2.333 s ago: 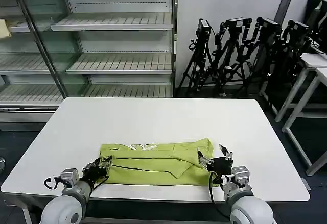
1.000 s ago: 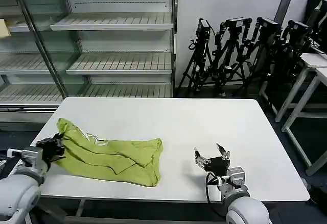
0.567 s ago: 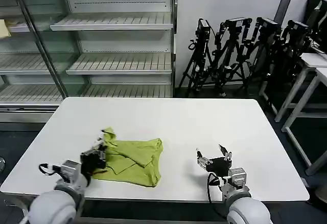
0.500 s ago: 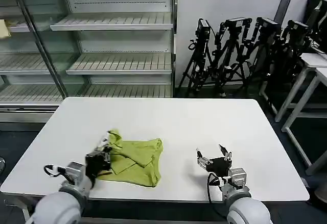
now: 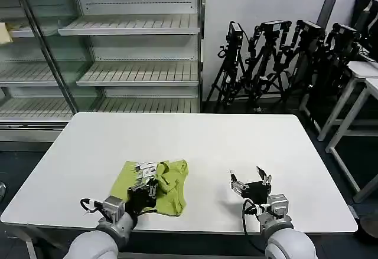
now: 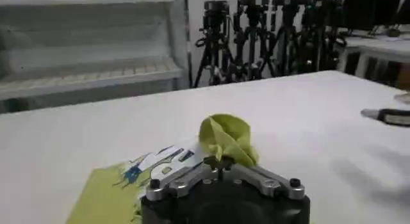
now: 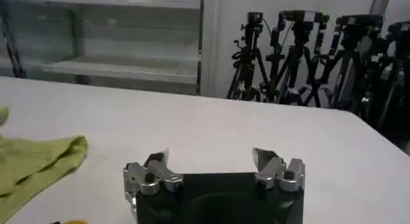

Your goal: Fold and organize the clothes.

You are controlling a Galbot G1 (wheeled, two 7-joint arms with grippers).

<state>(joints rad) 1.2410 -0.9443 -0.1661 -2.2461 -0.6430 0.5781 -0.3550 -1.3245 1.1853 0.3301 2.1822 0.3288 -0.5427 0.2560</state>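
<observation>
The lime shirt lies bunched and folded over on the white table, near its front edge, left of centre. My left gripper rests over the shirt's middle, shut on a raised fold of its fabric. In the left wrist view the pinched lime fold rises from between the closed fingers of the left gripper, with a printed white patch beside it. My right gripper hovers open over bare table to the right of the shirt, holding nothing. The right wrist view shows the right gripper with jaws wide apart and the shirt off to one side.
Glass-fronted empty shelving stands behind the table on the left. Several black tripods line the wall at the back right. White desks stand at the far right. Bare tabletop spreads behind and to the right of the shirt.
The left gripper has carried the shirt's left end rightward over the rest, folding the shirt into a shorter bundle. The right gripper let go earlier and has stayed open, nearly still.
</observation>
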